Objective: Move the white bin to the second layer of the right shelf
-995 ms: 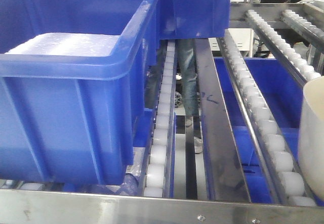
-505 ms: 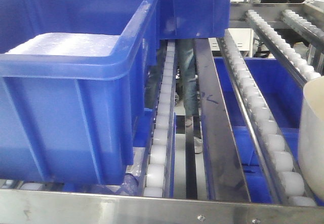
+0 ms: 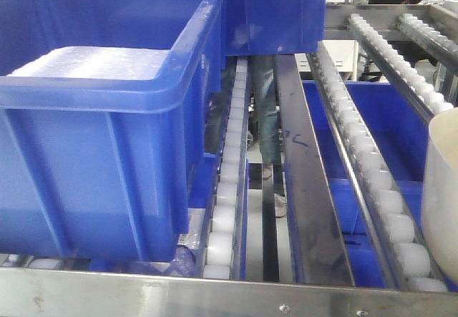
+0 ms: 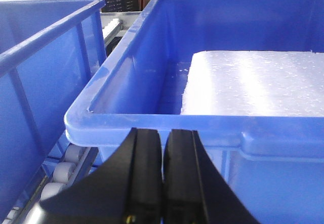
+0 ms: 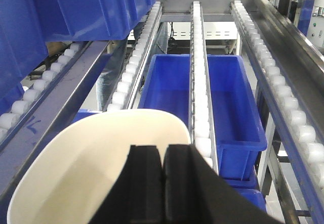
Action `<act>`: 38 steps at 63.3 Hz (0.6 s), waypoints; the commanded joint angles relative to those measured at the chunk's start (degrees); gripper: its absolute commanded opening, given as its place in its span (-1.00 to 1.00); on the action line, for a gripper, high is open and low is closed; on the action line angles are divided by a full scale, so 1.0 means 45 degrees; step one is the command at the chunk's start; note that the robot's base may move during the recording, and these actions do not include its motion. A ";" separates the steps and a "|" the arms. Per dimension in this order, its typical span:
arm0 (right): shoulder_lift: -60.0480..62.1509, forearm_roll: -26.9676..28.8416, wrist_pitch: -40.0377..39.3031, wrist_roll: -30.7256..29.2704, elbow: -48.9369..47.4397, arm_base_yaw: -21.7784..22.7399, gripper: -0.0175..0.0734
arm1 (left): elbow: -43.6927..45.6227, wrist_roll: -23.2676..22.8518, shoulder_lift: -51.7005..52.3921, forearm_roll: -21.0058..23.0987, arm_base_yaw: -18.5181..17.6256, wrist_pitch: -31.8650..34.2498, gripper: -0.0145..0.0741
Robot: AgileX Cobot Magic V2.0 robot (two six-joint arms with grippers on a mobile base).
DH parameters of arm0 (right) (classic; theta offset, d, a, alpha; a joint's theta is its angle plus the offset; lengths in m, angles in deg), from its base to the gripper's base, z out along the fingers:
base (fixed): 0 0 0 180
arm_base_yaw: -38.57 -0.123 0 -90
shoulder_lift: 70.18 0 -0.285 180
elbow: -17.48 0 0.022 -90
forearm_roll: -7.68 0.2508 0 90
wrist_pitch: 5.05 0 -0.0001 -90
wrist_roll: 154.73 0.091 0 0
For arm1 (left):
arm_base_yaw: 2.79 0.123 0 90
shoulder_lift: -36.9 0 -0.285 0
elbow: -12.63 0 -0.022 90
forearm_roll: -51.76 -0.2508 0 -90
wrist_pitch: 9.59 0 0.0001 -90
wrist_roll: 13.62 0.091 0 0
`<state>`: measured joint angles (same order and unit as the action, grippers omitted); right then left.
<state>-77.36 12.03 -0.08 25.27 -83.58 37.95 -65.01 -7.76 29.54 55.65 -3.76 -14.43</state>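
Note:
The white bin (image 3: 443, 195) shows as an off-white curved wall at the right edge of the front view, over the roller rails (image 3: 379, 202) of the shelf layer. From the right wrist I look into its open mouth (image 5: 96, 173). My right gripper (image 5: 163, 150) is shut at the bin's right wall, left finger over the inside, right finger at the rim. My left gripper (image 4: 163, 133) is shut with nothing between its fingers, just short of the rim of a blue crate (image 4: 152, 120).
The big blue crate (image 3: 93, 152) holding a white foam slab (image 4: 253, 82) fills the left of the rack. A flat steel front bar (image 3: 215, 295) crosses the bottom. Another blue crate (image 5: 238, 145) sits on the level below. People stand behind the rack (image 3: 266, 109).

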 commanded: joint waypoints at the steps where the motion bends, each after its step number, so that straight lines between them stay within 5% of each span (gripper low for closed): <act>1: 0.0249 0.0011 -0.1024 0.0000 -0.0206 0.0045 -0.49 | -0.0468 -0.0033 0.0168 0.0077 -0.0051 0.1075 -0.48; 38: 0.0249 0.0011 -0.1024 0.0000 -0.0206 0.0045 -0.49 | -0.0468 -0.0033 0.0168 0.0077 -0.0051 0.1075 -0.48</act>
<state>-77.36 12.05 -0.08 25.27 -83.58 37.95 -65.01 -7.76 29.54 55.65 -3.76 -14.43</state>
